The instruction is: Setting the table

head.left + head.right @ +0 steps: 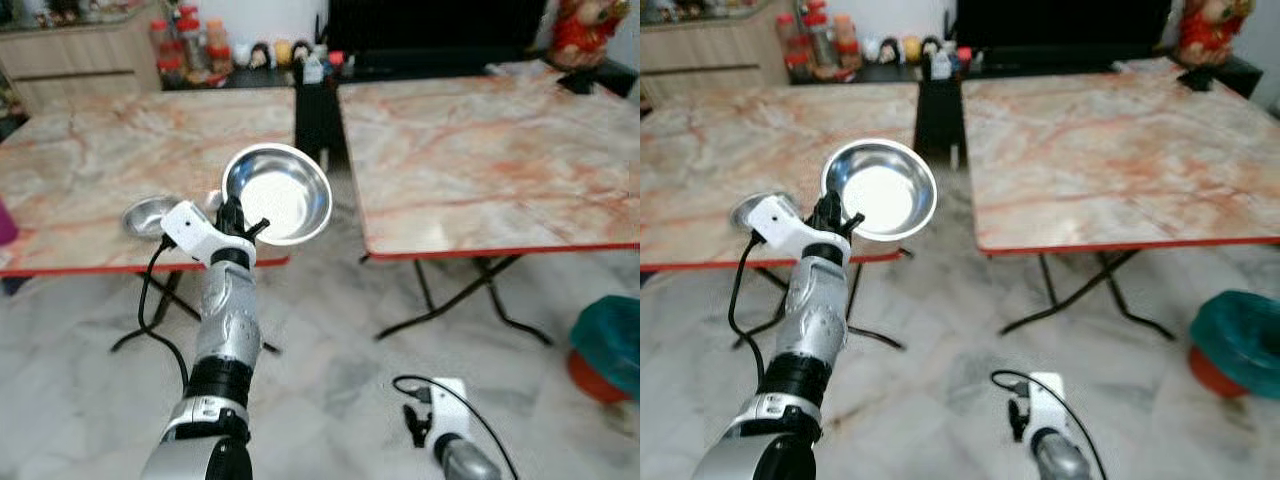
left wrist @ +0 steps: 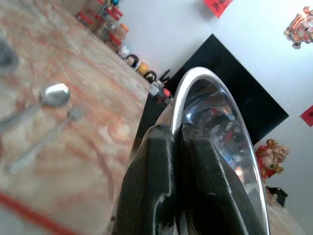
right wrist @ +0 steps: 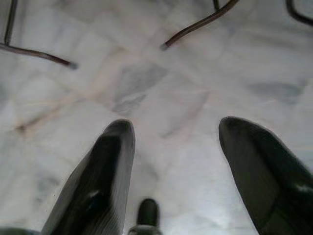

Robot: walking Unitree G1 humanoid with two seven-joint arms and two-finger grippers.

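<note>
Left gripper (image 1: 232,212) fingers pinched rim of steel bowl (image 1: 280,192), held up over left desk (image 1: 80,160) edge. Thin grip: bowl might slip, fall on floor. Right gripper (image 3: 173,161) fingers spread, idle

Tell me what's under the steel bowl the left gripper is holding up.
The steel bowl is pinched by its rim in the left gripper, above the near right corner of the left table and the floor gap. The tabletop directly beneath it is hidden.
</note>
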